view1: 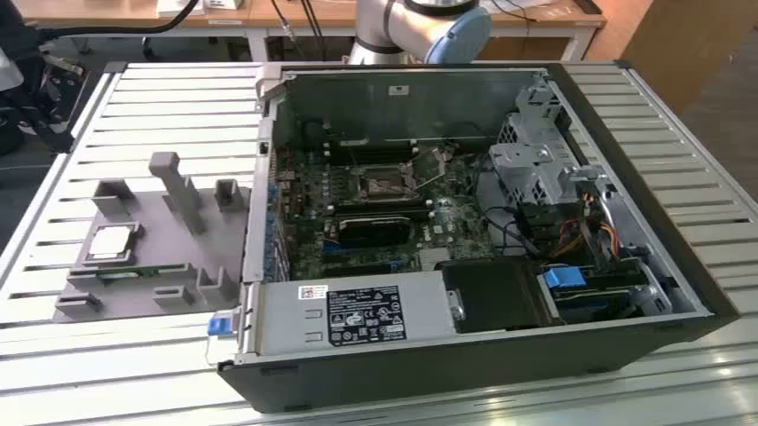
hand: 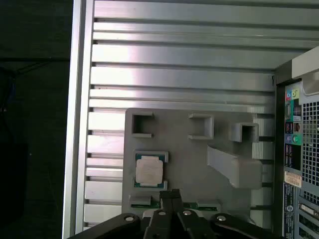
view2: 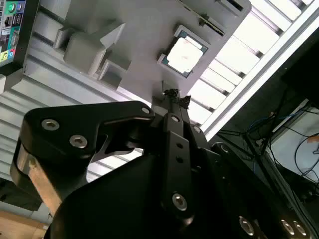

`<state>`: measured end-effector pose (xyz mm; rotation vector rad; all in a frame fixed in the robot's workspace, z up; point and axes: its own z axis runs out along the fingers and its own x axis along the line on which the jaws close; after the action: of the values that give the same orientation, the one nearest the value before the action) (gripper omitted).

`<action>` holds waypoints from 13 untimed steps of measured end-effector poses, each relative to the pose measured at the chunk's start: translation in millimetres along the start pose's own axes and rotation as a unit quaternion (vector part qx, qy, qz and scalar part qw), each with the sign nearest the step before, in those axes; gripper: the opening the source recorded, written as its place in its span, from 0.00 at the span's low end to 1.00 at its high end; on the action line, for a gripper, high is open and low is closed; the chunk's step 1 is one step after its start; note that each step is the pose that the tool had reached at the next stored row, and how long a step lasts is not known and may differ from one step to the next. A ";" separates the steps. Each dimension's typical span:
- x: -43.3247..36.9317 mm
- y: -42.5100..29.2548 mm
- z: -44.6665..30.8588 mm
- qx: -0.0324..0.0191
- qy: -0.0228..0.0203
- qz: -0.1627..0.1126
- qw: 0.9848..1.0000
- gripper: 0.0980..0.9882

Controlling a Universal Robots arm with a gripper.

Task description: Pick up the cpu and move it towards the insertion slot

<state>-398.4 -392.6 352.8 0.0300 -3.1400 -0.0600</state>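
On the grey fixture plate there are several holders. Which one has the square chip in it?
The low square seat near the edge of the grey plate: the cpu lies flat in it. The three U-shaped brackets stand empty.

Exterior view: high, set back, angled down over open black metal computer case [view1: 474, 366] and flat grey plastic fixture plate [view1: 154, 235] at the exterior view's left. First wrist view: closer, approx. straight down past black gripper [hand: 169, 193] onto plate [hand: 189, 159]; second wrist view: slanted, same plate [view2: 144, 35]. Shared by all 3: plate w/ square silver-topped cpu [view1: 110, 241] [view2: 184, 52] [hand: 149, 170].
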 end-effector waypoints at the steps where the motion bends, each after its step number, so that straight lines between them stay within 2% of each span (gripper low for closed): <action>1: 0.0 0.0 0.0 0.000 0.000 0.000 1.000 0.00; 8: 0.1 0.0 0.3 0.000 0.000 0.000 1.000 0.00; 13: 1.1 -0.1 3.1 0.000 -0.001 0.000 1.000 0.00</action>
<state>-399.5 -392.6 349.7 0.0300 -3.1414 -0.0608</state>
